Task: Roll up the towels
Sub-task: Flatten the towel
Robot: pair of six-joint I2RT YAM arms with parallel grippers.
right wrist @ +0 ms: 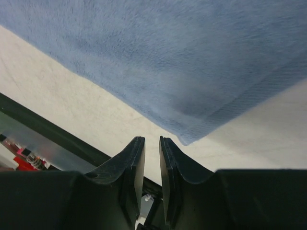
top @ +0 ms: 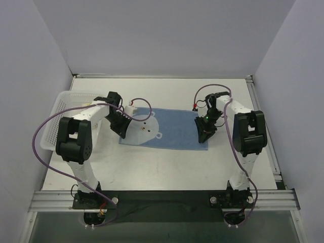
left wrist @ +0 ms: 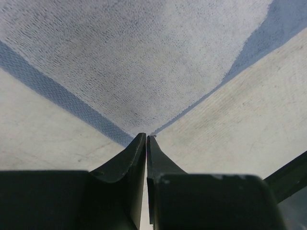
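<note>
1. Starting the roll, it seems: blue towel [top: 177,129] lies flat mid-frame in the top view, with a pale bear face printed on its left end.
2. Left gripper [left wrist: 146,136]: fingers pressed together, holding nothing, just above the blue towel's corner tip.
3. Right gripper [right wrist: 148,141]: fingers a narrow slit apart, holding nothing; the blue corner sits just beyond the tips.
4. Next, probably: right gripper needs to catch that corner before any rolling.

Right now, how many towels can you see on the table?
1 for sure: the light blue towel, spread flat mid-table. The whitish patch at its left end is a bear face printed on it; the basket may hide another towel.
</note>
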